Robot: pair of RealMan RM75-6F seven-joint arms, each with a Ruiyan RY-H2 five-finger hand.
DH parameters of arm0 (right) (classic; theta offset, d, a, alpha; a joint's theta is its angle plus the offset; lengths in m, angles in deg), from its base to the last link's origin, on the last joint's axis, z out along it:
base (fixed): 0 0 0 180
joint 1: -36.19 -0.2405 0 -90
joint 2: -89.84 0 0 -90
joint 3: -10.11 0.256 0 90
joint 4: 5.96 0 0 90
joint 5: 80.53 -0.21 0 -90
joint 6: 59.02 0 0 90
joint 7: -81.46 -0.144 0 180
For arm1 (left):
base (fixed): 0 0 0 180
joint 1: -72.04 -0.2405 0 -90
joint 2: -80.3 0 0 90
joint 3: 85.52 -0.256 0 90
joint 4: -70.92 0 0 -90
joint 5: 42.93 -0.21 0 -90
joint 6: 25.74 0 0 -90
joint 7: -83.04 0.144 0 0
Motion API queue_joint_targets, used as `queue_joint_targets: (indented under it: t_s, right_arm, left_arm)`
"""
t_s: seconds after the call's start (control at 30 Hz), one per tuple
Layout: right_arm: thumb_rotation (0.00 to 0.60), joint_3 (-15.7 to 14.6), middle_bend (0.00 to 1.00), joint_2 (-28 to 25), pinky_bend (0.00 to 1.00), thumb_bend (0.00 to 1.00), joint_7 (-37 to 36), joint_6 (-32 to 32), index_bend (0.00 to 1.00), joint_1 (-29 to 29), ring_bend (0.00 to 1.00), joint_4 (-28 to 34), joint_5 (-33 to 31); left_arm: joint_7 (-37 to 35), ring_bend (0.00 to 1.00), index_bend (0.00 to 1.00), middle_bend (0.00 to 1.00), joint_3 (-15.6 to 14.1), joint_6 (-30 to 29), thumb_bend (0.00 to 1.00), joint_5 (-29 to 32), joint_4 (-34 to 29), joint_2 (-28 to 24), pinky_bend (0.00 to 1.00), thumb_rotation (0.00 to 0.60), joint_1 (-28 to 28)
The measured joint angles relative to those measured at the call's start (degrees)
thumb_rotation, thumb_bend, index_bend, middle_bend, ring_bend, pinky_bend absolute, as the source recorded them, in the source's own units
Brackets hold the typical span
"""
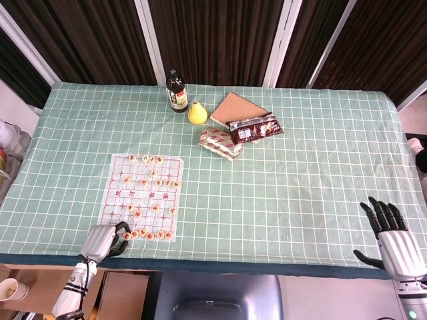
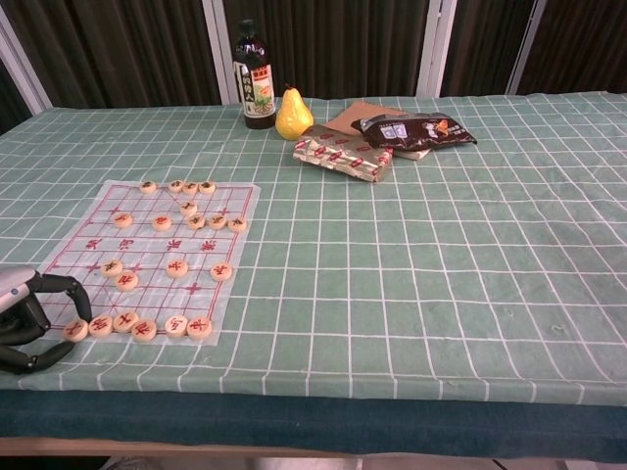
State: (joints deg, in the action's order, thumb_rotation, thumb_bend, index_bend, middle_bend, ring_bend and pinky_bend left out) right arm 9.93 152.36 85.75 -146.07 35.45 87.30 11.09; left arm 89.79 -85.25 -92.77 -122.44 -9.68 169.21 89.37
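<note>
Left hand [image 2: 29,318] at the board's [image 2: 157,257] lower-left corner.
Curled fingers were set around the end piece [image 2: 75,330], pinching it between their tips. Right hand [image 1: 395,241] was held spread, empty, lower right.

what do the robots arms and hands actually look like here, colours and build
Both hands have a silver-grey metallic back with black, segmented fingers. The left hand joins a slim pale grey-white forearm with a dark band at the wrist. The right hand looks the same, with a small green light on its forearm at the frame's bottom edge.
</note>
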Motion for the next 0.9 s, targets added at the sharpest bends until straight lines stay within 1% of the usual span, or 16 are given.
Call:
queue_joint_targets:
  t_s: [0.13, 0.43, 0.7, 0.9]
  right_arm:
    - [0.6, 0.0, 0.0, 0.0, 0.0, 0.09, -0.01, 0.04, 0.0, -0.02, 0.0, -0.01, -0.04]
    - [0.6, -0.14, 0.0, -0.06, 0.0, 0.09, -0.06, 0.23, 0.0, -0.08, 0.0, 0.08, 0.01]
    - [0.6, -0.16, 0.0, 0.07, 0.0, 0.09, 0.28, 0.74, 0.0, -0.3, 0.0, 0.11, -0.12]
    - [0.6, -0.25, 0.0, 0.02, 0.0, 0.09, 0.15, 0.64, 0.0, -0.28, 0.0, 0.2, -0.04]
  left_arm:
    - [-0.12, 1.0, 0.58, 1.0, 0.24, -0.62, 0.37, -0.25, -1.01, -0.76, 1.0, 0.6, -0.02]
    - [-1.33, 1.0, 0.58, 1.0, 2.13, -1.07, 0.37, 0.26, -2.05, -1.94, 1.0, 0.6, 0.68]
    - [-1.16, 1.0, 0.58, 1.0, 3.47, 0.46, 0.37, 1.56, 0.56, 0.39, 1.0, 0.6, 2.23]
    - [-0.1, 1.0, 0.57, 1.0, 4.25, 1.02, 0.37, 2.36, 0.64, 0.99, 1.0, 0.6, 3.13]
